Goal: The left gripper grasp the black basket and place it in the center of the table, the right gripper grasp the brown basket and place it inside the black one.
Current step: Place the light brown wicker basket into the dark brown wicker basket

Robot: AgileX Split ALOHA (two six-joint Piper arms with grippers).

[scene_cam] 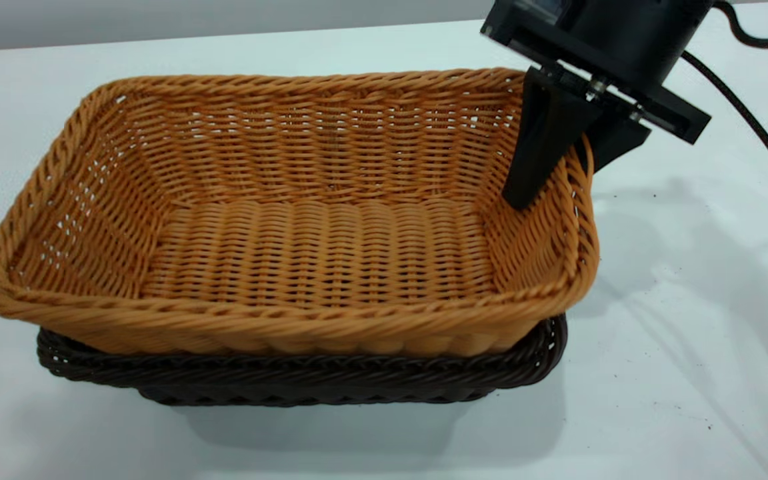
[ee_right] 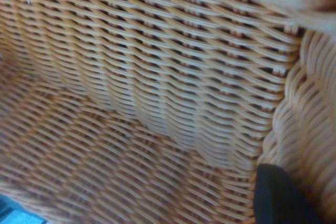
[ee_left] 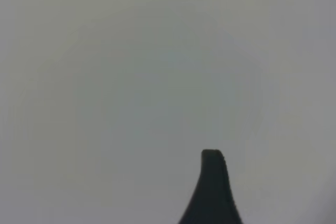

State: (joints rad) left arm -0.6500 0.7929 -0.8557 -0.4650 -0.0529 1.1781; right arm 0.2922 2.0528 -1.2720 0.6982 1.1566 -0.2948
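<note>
While the right gripper [scene_cam: 567, 160] is pinching the end wall of the brown basket [scene_cam: 304, 227], one finger inside, one outside, that basket is riding tilted in the black basket [scene_cam: 304, 380] below. Lowering level before release seems advisable.

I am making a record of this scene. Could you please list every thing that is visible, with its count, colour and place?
brown basket: one, orange-tan, sitting in the black basket, tilted, right end higher.
black basket: one, very dark, on the table under the brown one; only its rim and near side show.
table: one, white with small dark specks, under everything.
cable: one, black, over the table at far right.
right gripper: one, black, fingers straddling the brown basket's right end wall.
left gripper: black, one fingertip showing against a plain grey background, only in its wrist view.
</note>
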